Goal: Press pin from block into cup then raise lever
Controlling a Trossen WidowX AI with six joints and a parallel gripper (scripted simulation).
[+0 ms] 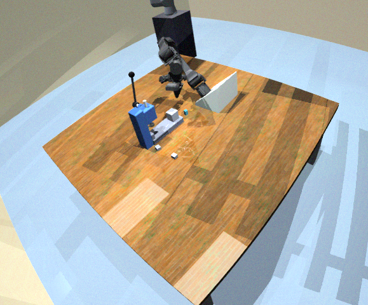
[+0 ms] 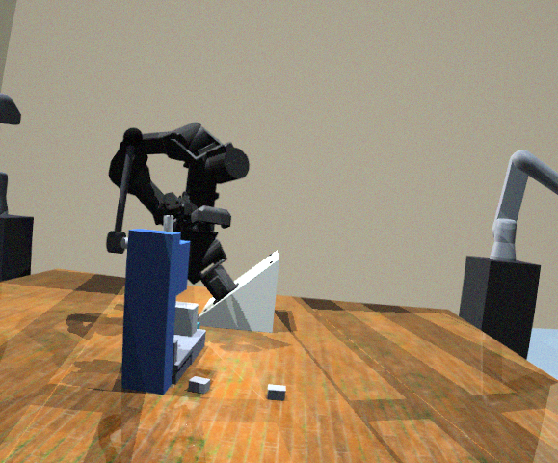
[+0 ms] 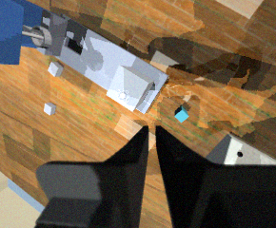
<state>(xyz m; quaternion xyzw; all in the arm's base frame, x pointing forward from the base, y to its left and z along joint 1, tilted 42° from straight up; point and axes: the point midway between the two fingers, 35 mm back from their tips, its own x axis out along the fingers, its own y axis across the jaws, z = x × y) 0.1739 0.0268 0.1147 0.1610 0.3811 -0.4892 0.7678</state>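
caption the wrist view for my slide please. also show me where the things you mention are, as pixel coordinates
Closed, empty gripper (image 3: 151, 130) above the table, with the grey block (image 3: 128, 88) resting on the press bed's (image 3: 110, 56) end away from the punch (image 3: 41, 36).
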